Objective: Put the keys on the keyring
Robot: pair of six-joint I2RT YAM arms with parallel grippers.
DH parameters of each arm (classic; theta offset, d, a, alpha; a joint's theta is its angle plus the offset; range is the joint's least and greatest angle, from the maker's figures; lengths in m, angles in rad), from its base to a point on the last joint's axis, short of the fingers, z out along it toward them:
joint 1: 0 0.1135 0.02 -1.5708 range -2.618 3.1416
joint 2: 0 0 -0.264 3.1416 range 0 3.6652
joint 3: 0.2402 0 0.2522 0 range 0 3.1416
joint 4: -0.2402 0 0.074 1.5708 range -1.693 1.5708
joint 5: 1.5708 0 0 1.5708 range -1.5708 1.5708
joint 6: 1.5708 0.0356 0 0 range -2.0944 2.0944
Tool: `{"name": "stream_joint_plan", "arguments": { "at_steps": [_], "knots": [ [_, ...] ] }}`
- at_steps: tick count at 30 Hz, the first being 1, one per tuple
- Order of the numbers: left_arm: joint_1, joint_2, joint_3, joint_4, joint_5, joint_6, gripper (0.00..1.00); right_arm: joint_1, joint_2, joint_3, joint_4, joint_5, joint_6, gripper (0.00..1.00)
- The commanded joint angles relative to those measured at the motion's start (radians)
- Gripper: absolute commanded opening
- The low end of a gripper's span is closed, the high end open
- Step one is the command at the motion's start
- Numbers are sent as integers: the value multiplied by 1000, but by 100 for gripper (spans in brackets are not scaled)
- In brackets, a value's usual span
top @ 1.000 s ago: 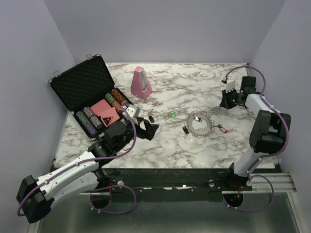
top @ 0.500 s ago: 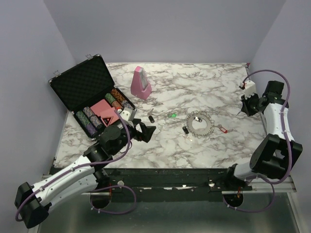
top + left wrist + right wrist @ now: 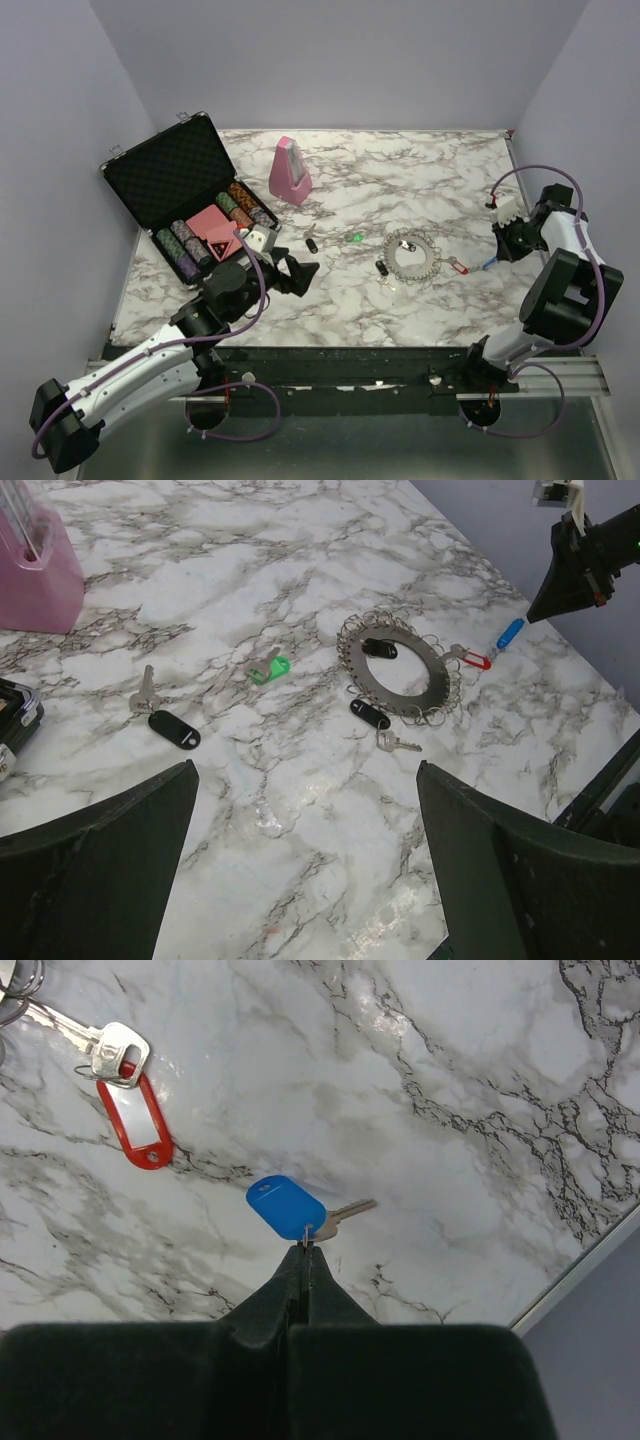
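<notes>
Right claw [image 3: 305, 1250] swung back in, clenched on blue-tagged key [image 3: 286, 1206].
Key now low over counter [image 3: 450, 1090], right of keyring [image 3: 410, 256], near red-tagged key [image 3: 135, 1125]; threading not yet done. Left claw [image 3: 298, 272] gaping, empty.

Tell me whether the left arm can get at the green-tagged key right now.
Probably yes. The left gripper is open and faces the green-tagged key; only bare marble table lies between them, with the black-tagged key off to one side.

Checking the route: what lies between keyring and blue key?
Only the red key, lying by the keyring, short of the blue key. Left wrist view shows it.
</notes>
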Motion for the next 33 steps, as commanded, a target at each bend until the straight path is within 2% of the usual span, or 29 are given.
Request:
{"name": "stream_joint_plan", "arguments": {
  "at_steps": [1, 16, 25, 33],
  "knots": [
    [5, -9, -19, 8, 3, -5, 99, -8, 70, 59, -29, -16, -19, 0],
    [3, 17, -25, 28, -1, -7, 99, 18, 171, 177, -6, -170, 73, 0],
    [6, 22, -22, 28, 0, -4, 99, 40, 185, 219, 13, -203, 121, 0],
    [5, 10, -19, 19, -3, 1, 99, 38, 94, 229, -70, -101, 55, 0]
  ]
}}
